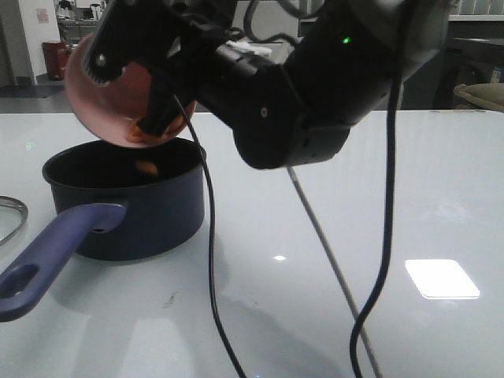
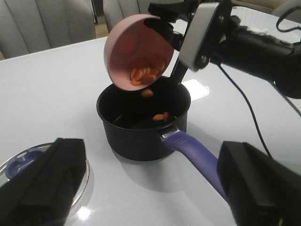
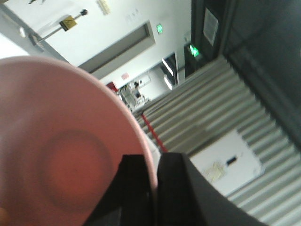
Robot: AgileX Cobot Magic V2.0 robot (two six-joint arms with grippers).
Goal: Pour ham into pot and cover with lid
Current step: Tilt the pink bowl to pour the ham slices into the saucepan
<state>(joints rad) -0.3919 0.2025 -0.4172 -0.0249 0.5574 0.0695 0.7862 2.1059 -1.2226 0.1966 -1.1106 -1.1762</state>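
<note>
My right gripper (image 3: 154,188) is shut on the rim of a salmon-pink bowl (image 3: 61,155) and holds it tipped steeply over the pot (image 1: 150,213), as the front view (image 1: 110,55) also shows. Ham pieces (image 2: 146,74) sit at the bowl's lower rim (image 2: 127,52). One piece (image 2: 147,92) is falling and a few (image 2: 162,117) lie inside the pot (image 2: 136,136). The pot's purple handle (image 2: 197,153) points towards my left gripper (image 2: 153,188), which is open and empty above the table. The glass lid (image 2: 23,162) lies flat left of the pot; only its edge (image 1: 9,216) shows in front.
Two black cables (image 1: 213,260) (image 1: 386,236) hang from the right arm down to the white table (image 1: 441,197). Grey chairs (image 2: 42,23) stand beyond the table's far edge.
</note>
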